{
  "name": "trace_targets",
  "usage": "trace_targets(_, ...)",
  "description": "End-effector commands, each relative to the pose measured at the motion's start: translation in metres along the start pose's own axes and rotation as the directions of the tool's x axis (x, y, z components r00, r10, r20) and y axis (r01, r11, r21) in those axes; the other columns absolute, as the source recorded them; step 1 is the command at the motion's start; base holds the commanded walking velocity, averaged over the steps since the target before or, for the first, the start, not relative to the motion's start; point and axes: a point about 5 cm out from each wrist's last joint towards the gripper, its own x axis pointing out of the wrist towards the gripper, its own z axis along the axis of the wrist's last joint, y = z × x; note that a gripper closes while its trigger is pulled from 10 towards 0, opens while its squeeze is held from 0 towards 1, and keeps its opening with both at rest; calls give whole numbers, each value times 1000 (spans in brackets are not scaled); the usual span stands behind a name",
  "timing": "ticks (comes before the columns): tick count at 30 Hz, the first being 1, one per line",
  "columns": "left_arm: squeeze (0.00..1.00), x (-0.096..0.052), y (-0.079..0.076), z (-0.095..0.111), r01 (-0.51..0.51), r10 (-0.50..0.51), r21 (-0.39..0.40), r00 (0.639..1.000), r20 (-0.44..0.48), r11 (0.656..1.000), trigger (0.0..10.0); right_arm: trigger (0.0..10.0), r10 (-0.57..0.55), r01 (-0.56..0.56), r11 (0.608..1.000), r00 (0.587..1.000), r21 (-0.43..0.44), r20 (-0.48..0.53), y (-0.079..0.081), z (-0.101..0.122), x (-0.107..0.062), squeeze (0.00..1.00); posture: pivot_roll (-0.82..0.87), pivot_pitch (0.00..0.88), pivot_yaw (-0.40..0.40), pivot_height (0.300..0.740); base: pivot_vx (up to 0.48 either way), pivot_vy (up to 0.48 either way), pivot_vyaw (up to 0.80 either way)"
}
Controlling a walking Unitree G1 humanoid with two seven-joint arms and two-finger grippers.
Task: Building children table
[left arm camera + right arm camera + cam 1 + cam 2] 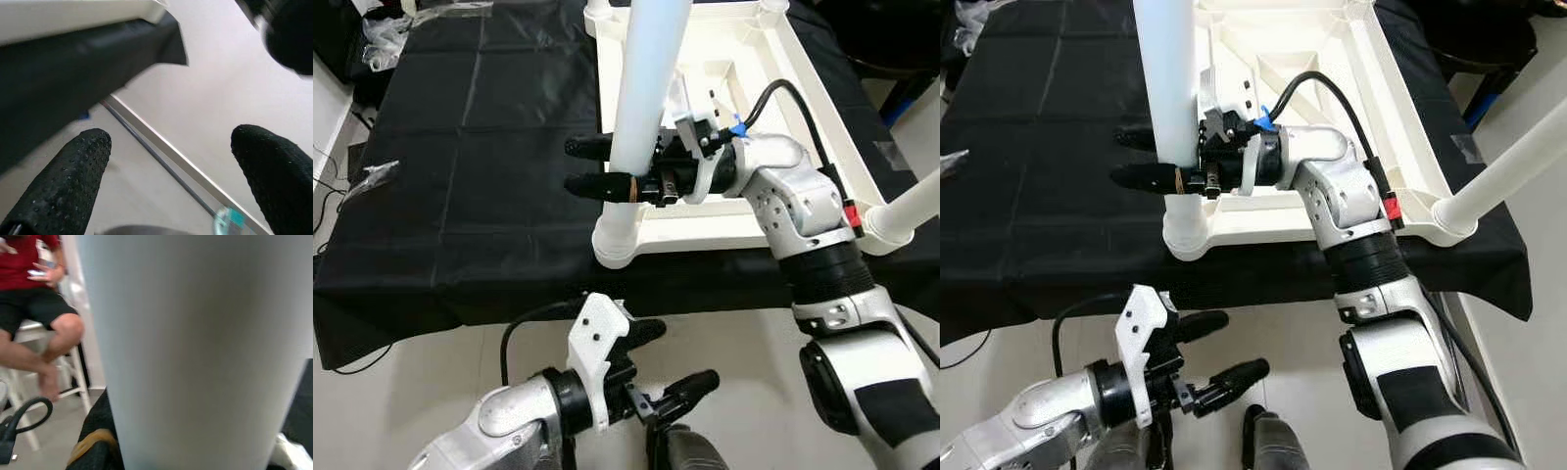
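Observation:
A white children's table top [808, 93] lies upside down on a black-covered table [460, 147]. A pale table leg [646, 78] stands upright in the near left corner socket [617, 245]. My right gripper [576, 164] reaches in from the right and is shut on this leg just above the socket; up close, the leg [195, 357] spans the right wrist view. A second leg [911, 206] sticks out of the near right corner. Low in front of the table edge, my left gripper [685, 354] is open and holds nothing, its fingertips [73, 181] apart over the floor.
Crumpled clear plastic [386, 39] lies at the cloth's far left, and a small bag [372, 176] near its left edge. A person [29, 298] in a red top sits on a white stool to the left of the table. Pale floor [431, 372] lies before the table.

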Motion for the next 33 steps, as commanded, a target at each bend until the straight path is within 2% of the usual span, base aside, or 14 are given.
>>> trace_targets(1, 0, -1, -8, -2, 51, -51, -22, 999, -14, 998, 10000, 10000, 145, -147, 983, 989, 111, 27, 8, -15, 14, 0, 175, 353, -43, 740, 0, 0, 0)
trace_targets(4, 0, 0, -9, -1, 59, -59, -23, 998, -14, 998, 10000, 10000, 242, -249, 960, 968, 132, 67, 8, -12, 17, 0, 180, 354, -46, 740, 0, 0, 0)
trace_targets(7, 0, -1, -9, -1, 62, -62, -28, 998, -13, 998, 10000, 10000, 273, -281, 950, 959, 136, 75, 8, -12, 19, 0, 180, 354, -46, 740, 0, 0, 0)
trace_targets(8, 0, -1, -9, 0, 59, -59, -26, 998, -15, 998, 10000, 10000, 318, -324, 935, 946, 142, 60, 10, -13, 24, 0, 185, 356, -49, 740, 0, 0, 0)
trace_targets(12, 0, -2, -9, 1, 58, -59, -26, 998, -18, 998, 10000, 10000, 345, -349, 926, 937, 146, 48, 11, -14, 27, 0, 188, 357, -50, 740, 0, 0, 0)
trace_targets(14, 0, -3, -8, 2, 44, -44, -25, 999, -13, 999, 10000, 10000, 395, -391, 911, 919, 134, -3, 16, -20, 37, 0, 184, 355, -49, 740, 0, 0, 0)
trace_targets(16, 0, -3, -7, 3, 34, -34, -22, 999, -11, 999, 10000, 10000, 404, -398, 910, 914, 118, -29, 18, -23, 40, 0, 186, 352, -53, 740, 0, 0, 0)
trace_targets(21, 0, -3, -4, 3, 8, -8, -9, 1000, -9, 1000, 10000, 10000, 397, -393, 917, 915, 75, -65, 17, -20, 40, 0, 185, 347, -55, 740, 0, 0, 0)
trace_targets(28, 0, -2, -3, 3, -5, 5, -1, 1000, -8, 1000, 10000, 10000, 356, -356, 934, 934, 21, -35, 1, 12, 28, 0, 178, 324, -55, 740, 0, 0, 0)
trace_targets(33, 0, -1, -8, 3, 21, -21, -5, 1000, -12, 1000, 10000, 10000, 296, -301, 952, 951, -60, -86, -15, 32, 18, 0, 180, 312, -59, 740, 0, 0, 0)
